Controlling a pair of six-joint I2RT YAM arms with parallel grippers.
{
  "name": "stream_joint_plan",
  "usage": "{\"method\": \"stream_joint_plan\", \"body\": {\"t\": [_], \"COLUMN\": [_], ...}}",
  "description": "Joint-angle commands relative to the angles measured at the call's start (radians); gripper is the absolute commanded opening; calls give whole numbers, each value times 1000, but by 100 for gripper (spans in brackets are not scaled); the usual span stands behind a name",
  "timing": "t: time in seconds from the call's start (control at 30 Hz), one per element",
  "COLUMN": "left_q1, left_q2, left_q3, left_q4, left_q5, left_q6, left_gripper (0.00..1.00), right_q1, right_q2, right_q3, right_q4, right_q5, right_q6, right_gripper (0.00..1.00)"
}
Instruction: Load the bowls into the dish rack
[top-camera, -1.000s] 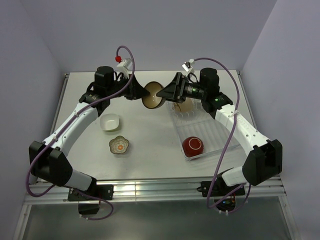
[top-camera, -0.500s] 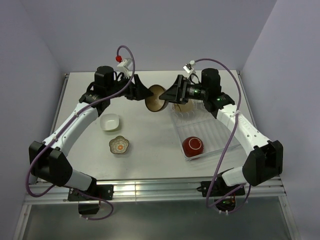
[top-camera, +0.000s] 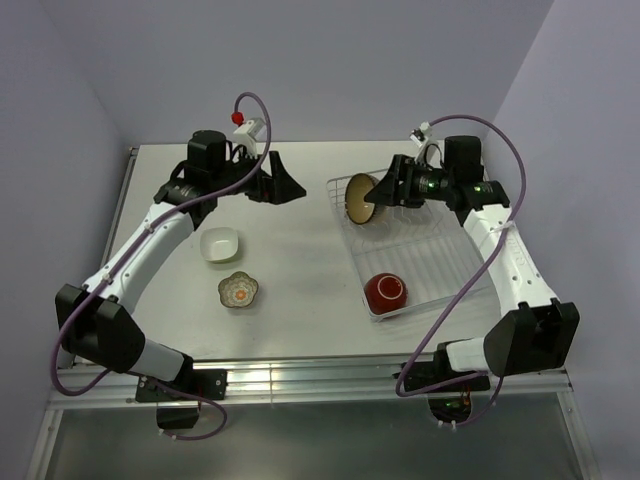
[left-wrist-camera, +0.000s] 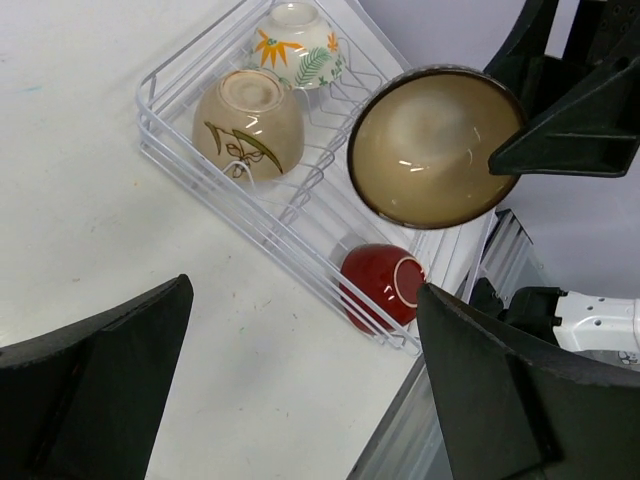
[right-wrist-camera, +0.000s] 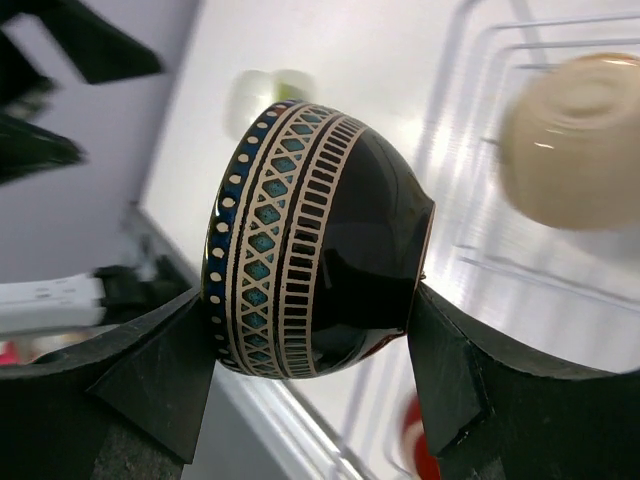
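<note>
The dark brown bowl (top-camera: 360, 199) hangs on edge over the dish rack's (top-camera: 428, 262) far end, by the worktop's (top-camera: 300, 270) far edge, pinched in the right claw (top-camera: 378, 190). Its glossy curve could slip and strike the floral bowl (left-wrist-camera: 297, 45) or beige bowl (left-wrist-camera: 247, 120) racked nearby. Left claw (top-camera: 287, 180) gapes empty. Overhead, the arm hides both.

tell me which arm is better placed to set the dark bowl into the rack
Right. The right gripper holds the dark brown bowl on its side above the dish rack, so it likely only needs to lower it. The left gripper is open, empty and off to the rack's left.
</note>
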Motion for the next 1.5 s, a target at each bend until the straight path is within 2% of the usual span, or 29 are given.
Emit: {"method": "stream_joint_plan", "body": {"t": [0.0, 0.27, 0.4, 0.63, 0.87, 1.17, 1.47], "left_q1": [15, 44, 62, 84, 96, 124, 140], "left_q2": [-30, -70, -73, -68, -78, -73, -84], "left_q3": [56, 10, 0, 4, -23, -65, -92], "left_q4": [-32, -35, -27, -35, -3, 28, 48], "left_q5": [-10, -27, -15, 16, 14, 37, 48], "left_q6": [46, 63, 54, 62, 40, 16, 10], "left_gripper": [99, 99, 99, 100, 99, 100, 100], "right_q1": [-23, -55, -55, -55, -35, 78, 186], "right_q2": [-79, -143, -137, -90, -59, -81, -56], "right_q3": [92, 58, 43, -2, -78, -253, -324], "right_q4": [-186, -307, -329, -341, -281, -128, -10], "right_q5": [104, 406, 573, 742, 909, 1093, 1270], "right_q6": [-262, -456, -497, -553, -586, -619, -648], "right_gripper": [0, 0, 0, 0, 0, 0, 0]}}
